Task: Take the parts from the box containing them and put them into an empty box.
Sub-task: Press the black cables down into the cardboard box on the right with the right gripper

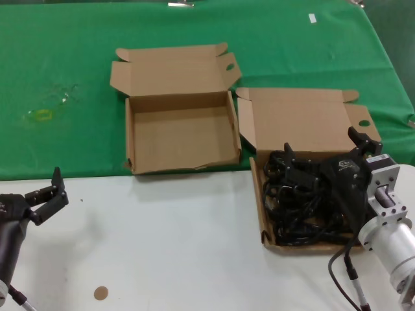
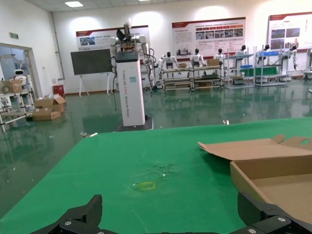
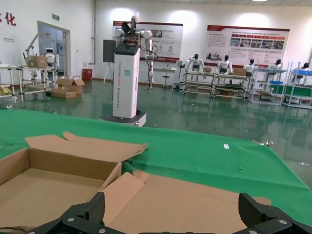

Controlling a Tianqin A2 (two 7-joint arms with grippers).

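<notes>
Hovering wide open over the power cords (image 1: 305,207) at 4 o'clock: right gripper (image 1: 327,150). Idling open, empty at 8: left gripper (image 1: 50,192).

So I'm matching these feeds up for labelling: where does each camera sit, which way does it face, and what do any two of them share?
Head view: on the robot's head, looking down at the empty box, the box of cords, with left gripper and right gripper showing.
Left wrist view: low on the left arm, facing across the green cloth into the hall; its open fingers show.
Right wrist view: on the right arm above the box lid; fingers open.
Shared: all see the empty box.
</notes>
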